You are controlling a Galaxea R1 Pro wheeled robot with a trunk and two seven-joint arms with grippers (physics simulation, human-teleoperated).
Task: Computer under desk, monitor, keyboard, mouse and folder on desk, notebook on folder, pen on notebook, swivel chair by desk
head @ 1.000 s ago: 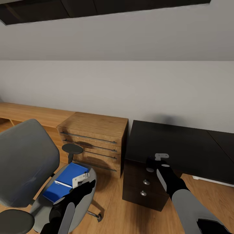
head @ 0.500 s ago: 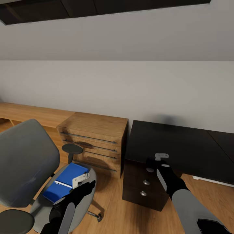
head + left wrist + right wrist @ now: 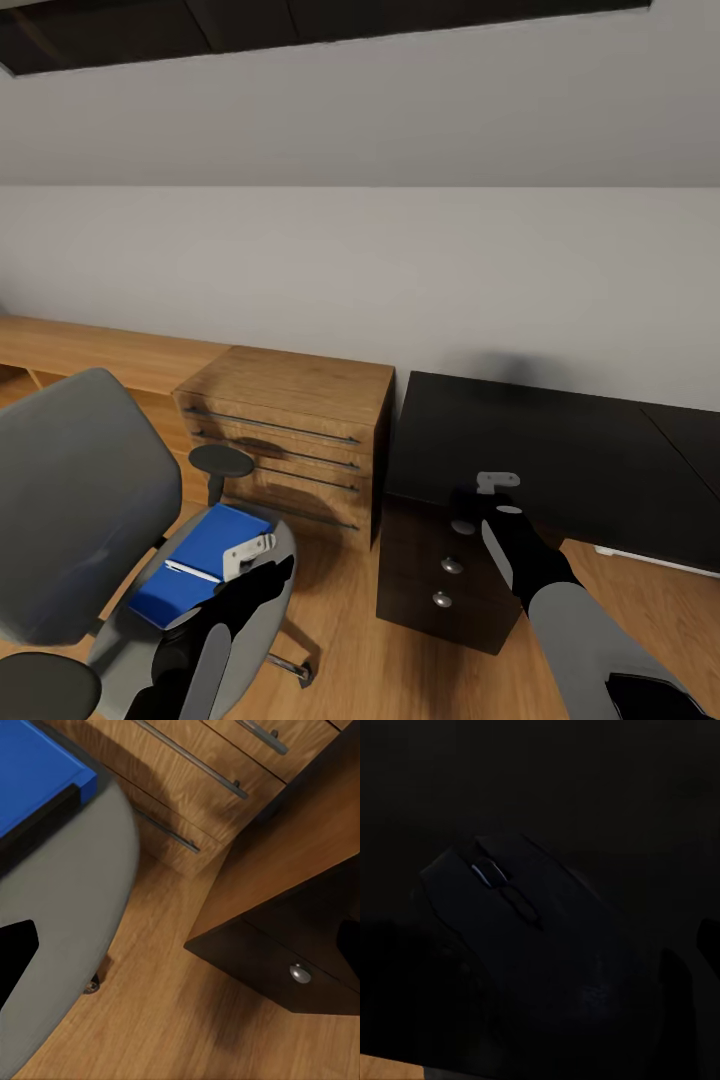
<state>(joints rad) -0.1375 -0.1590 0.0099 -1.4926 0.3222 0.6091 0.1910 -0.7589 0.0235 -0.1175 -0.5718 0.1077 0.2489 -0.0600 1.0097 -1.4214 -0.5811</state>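
Since the earlier frames, little is seen to have changed apart from a slight shift of the whole head view; both arms are held in the same pose. The left arm is extended forward and low over the swivel chair, with the left gripper held just above the front of the grey seat, beside the folder. The blue folder is laid flat on the seat, and a white pen is seen lying across it. In the left wrist view the folder's corner is shown on the seat, with the oak drawer unit and the wooden floor beyond. Whether the left gripper's fingers are apart or together cannot be told. The right arm is reached forward over the near edge of the desk, with the right gripper held above the black top. In the right wrist view a dark mouse is seen on the desk just ahead; this gripper's state cannot be told either.
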